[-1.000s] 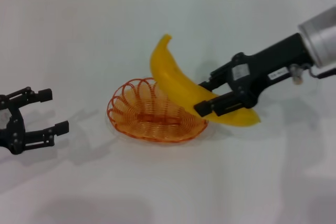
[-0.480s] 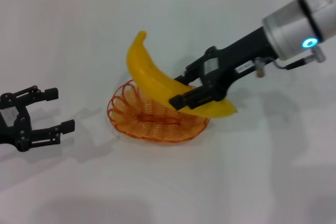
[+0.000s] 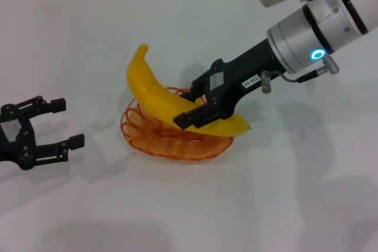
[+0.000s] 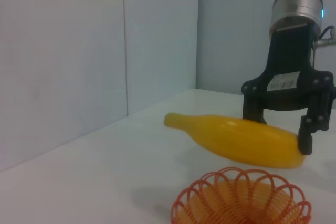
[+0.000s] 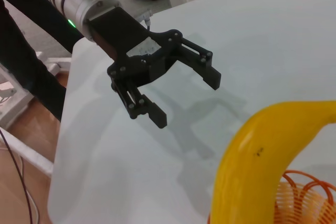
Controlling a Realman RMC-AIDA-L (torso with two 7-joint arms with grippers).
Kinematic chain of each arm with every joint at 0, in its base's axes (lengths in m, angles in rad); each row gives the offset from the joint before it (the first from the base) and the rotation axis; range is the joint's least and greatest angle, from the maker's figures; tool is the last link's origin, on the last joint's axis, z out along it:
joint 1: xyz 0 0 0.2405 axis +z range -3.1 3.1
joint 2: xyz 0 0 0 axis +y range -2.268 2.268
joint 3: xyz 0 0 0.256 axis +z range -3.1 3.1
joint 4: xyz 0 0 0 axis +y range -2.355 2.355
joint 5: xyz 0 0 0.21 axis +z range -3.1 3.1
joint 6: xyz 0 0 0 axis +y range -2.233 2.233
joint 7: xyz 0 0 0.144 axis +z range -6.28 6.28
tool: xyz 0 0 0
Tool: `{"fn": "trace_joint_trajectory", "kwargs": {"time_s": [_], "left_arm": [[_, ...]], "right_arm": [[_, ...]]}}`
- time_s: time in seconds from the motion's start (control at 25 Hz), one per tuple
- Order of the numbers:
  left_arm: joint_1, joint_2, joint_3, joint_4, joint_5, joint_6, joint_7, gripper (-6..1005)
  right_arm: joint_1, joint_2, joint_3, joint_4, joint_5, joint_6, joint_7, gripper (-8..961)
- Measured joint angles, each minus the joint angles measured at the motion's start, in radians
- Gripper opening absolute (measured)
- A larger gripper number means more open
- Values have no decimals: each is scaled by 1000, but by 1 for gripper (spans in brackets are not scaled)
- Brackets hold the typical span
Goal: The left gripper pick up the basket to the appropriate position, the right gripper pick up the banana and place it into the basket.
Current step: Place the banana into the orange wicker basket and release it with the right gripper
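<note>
Banana (image 3: 162, 101) held in the air just above the basket (image 3: 153, 140), gripped near its lower end by the right gripper (image 3: 198, 110), whose fingers are clamped across it; its upper tip points up and toward the robot's left, past the basket rim. Table (image 3: 189, 205) is white, and the basket sits on it near the middle, not lifted. From the left wrist view the banana (image 4: 236, 139) hangs clear above the scalloped rim of the basket (image 4: 241, 203), not touching. Left gripper (image 3: 44, 131) rests well apart on the robot's left side, fingers spread, holding nothing; the right wrist view shows the left gripper (image 5: 173, 85) the same way. Judgement: you are in the placing step. Lower slowly, and level the banana so its long axis lies along the basket's long axis before you let go. Watch the raised tip: tilted as it is, it may catch the rim or tip the light basket. Release only once the banana rests in the wires.
</note>
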Motion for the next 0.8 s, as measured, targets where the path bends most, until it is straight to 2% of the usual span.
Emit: {"fn": "trace_joint_trajectory", "kwargs": {"time_s": [0.36, 0.8], "left_arm": [[-2, -1, 0, 0, 0, 0, 1, 881], [-15, -2, 1, 0, 0, 0, 1, 881]], "right_arm": [[0, 0, -4, 10, 13, 35, -2, 624], [16, -3, -13, 84, 13, 77, -32, 642]]}}
